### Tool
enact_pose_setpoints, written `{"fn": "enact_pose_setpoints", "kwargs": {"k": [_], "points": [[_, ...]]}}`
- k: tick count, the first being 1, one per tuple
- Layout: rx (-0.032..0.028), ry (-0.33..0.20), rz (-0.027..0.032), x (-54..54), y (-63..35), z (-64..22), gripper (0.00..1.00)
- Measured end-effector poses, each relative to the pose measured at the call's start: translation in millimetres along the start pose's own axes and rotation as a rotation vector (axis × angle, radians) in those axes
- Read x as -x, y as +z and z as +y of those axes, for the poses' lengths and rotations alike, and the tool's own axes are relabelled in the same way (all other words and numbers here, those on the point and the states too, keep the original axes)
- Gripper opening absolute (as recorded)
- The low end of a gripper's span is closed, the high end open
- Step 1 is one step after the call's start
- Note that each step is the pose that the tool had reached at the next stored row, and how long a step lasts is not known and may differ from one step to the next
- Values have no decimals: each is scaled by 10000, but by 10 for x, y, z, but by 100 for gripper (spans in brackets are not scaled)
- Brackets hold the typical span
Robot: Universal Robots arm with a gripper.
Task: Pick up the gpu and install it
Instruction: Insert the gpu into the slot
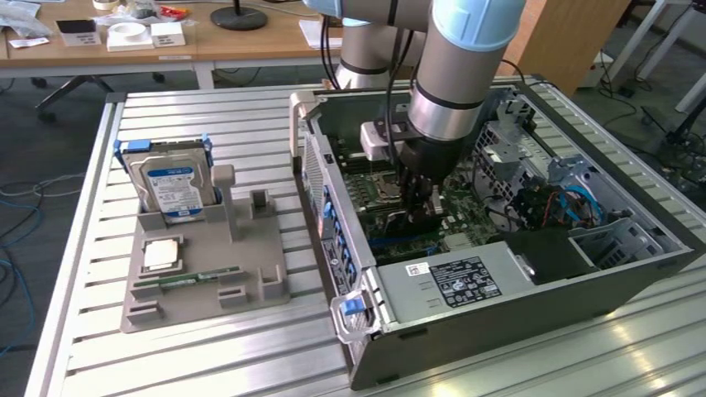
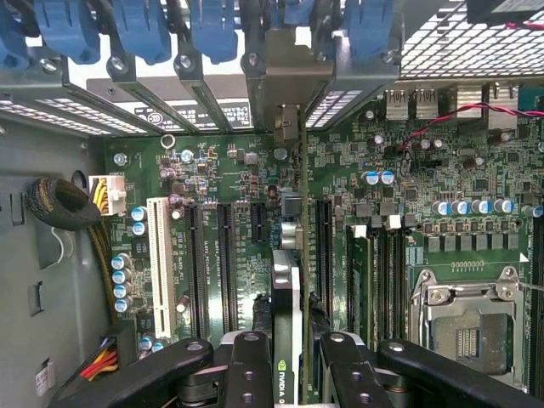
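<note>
While reaching down into an open computer case (image 1: pixel 530 289) lying on a slatted metal desk (image 1: pixel 88 347), gripper (image 2: pixel 287 361) set with its black fingers (image 2: pixel 248 365) partly closed, pinching the gpu (image 2: pixel 287 314) by its two faces. Held edge-on, standing upright over the green motherboard (image 2: pixel 212 170), in line with the long black expansion slots (image 2: pixel 225 255); metal end bracket up against the case's rear slot openings. Cannot tell whether seated in a slot. In the exterior view, arm (image 1: pixel 464 74) plunging into the case's middle. On the exterior view's left, a grey holder tray (image 1: pixel 198 281) carrying a silver hard drive (image 1: pixel 171 186) with a blue label and a slim green memory stick (image 1: pixel 198 277).
</note>
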State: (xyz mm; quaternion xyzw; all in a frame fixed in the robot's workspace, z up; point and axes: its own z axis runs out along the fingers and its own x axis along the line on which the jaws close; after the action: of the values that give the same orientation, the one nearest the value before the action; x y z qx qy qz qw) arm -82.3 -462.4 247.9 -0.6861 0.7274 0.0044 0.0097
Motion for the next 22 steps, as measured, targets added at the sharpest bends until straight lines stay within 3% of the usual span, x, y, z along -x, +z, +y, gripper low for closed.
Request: {"fn": "enact_pose_setpoints", "kwargs": {"k": [22], "points": [[-2, 0, -1, -1, 5, -5, 27]]}}
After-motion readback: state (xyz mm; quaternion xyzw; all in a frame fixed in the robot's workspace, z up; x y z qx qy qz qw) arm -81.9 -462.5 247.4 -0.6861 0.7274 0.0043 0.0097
